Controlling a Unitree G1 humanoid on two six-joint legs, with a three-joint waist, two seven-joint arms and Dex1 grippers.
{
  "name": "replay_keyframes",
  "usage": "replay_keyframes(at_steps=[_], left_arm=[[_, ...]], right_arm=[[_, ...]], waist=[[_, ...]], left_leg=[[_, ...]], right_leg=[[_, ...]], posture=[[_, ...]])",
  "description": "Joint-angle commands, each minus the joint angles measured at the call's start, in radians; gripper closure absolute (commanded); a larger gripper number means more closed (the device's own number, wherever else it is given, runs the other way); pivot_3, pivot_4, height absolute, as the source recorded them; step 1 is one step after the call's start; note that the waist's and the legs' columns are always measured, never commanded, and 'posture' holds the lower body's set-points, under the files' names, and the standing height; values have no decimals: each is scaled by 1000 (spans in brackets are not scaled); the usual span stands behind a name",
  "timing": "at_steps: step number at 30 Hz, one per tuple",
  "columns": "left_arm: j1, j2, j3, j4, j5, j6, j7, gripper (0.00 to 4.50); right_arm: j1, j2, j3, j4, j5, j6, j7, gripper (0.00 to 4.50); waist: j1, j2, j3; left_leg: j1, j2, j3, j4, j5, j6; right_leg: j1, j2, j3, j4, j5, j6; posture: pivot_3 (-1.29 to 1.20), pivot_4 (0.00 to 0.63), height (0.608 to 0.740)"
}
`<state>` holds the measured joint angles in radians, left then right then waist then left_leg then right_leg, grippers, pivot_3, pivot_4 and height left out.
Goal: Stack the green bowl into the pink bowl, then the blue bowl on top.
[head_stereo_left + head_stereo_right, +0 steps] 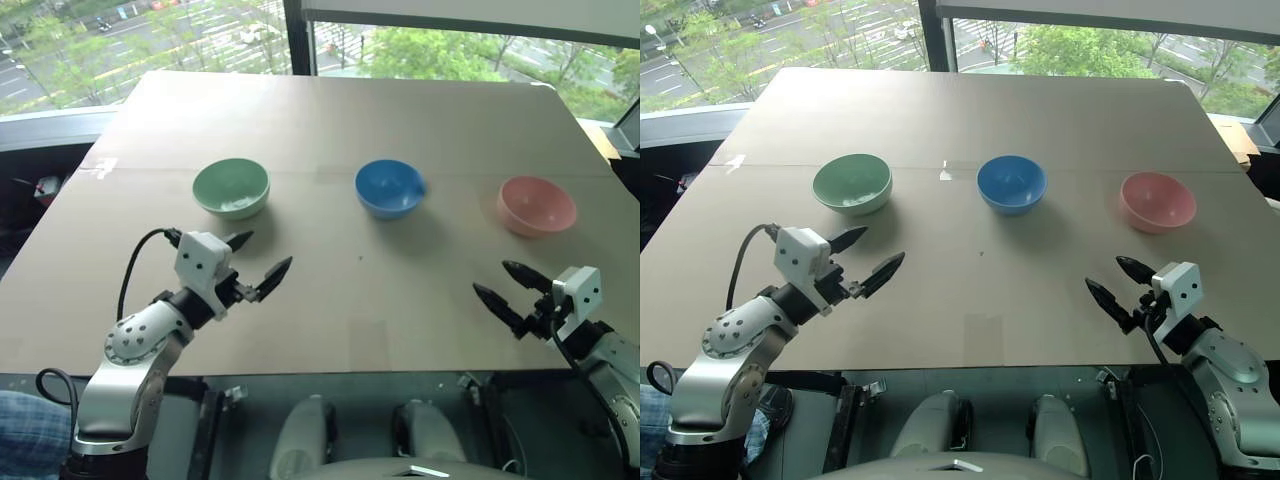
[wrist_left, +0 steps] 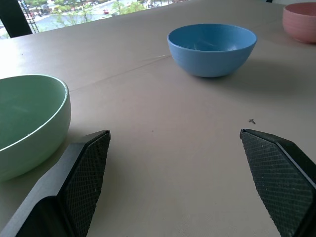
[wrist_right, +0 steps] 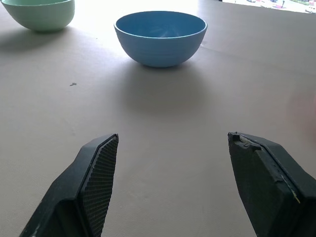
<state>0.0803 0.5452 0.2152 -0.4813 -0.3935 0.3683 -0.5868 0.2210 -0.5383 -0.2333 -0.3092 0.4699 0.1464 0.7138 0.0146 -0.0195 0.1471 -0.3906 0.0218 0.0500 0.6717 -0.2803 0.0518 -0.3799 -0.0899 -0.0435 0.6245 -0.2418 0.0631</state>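
Three bowls stand in a row across the table (image 1: 330, 130): the green bowl (image 1: 231, 188) on the left, the blue bowl (image 1: 390, 187) in the middle, the pink bowl (image 1: 537, 205) on the right. All three are upright and apart from each other. My left gripper (image 1: 258, 256) hovers open just in front of the green bowl, holding nothing. My right gripper (image 1: 507, 284) is open and empty too, in front of the pink bowl near the table's front edge. In the left wrist view the green bowl (image 2: 29, 118) sits close beside one finger (image 2: 89, 173).
The tan table top runs wide between the bowls and its front edge (image 1: 330, 370). Behind the table's far edge is a window (image 1: 150, 35) with trees and a street beyond. A faint seam (image 1: 300, 170) crosses the surface behind the bowls.
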Motion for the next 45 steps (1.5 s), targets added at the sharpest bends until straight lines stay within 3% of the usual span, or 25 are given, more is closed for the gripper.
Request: replay_keyframes(at_steps=[1, 27, 32, 37, 45], left_arm=[[-13, 10, 3, -26, -15, -15, -16, 50], [-41, -4, 7, -9, -79, -27, -89, 50], [-83, -6, 0, -38, -199, 44, -118, 50], [-135, -1, -37, -103, -281, 110, -108, 50], [-210, 43, -120, -134, -289, 144, -154, 50]], right_arm=[[0, -11, -34, -32, 1, -23, 6, 787], [-38, -66, -45, -7, -31, 12, 13, 787], [-172, -163, -54, 36, -73, 128, -26, 787], [-354, -293, -38, 203, -165, 175, -30, 787], [-624, -369, 155, 540, -347, 163, 49, 787]], waist=[[0, 0, 0], [0, 0, 0], [-1, 0, 0], [1, 1, 1], [-2, 1, 1]], left_leg=[[0, 0, 0, 0, 0, 0], [0, 0, 0, 0, 0, 0], [0, 0, 1, 1, 0, 0], [0, 0, 1, 1, 0, 0], [-1, 0, 1, 1, 0, 0]], right_leg=[[0, 0, 0, 0, 0, 0], [0, 1, 0, 0, 1, 2], [0, 1, 1, 0, 1, 1], [0, 1, 0, 0, 1, 2], [0, 2, 1, -1, 1, 2]], posture=[[0, 150, 740], [0, 150, 740], [0, 150, 740], [0, 150, 740], [0, 150, 740]])
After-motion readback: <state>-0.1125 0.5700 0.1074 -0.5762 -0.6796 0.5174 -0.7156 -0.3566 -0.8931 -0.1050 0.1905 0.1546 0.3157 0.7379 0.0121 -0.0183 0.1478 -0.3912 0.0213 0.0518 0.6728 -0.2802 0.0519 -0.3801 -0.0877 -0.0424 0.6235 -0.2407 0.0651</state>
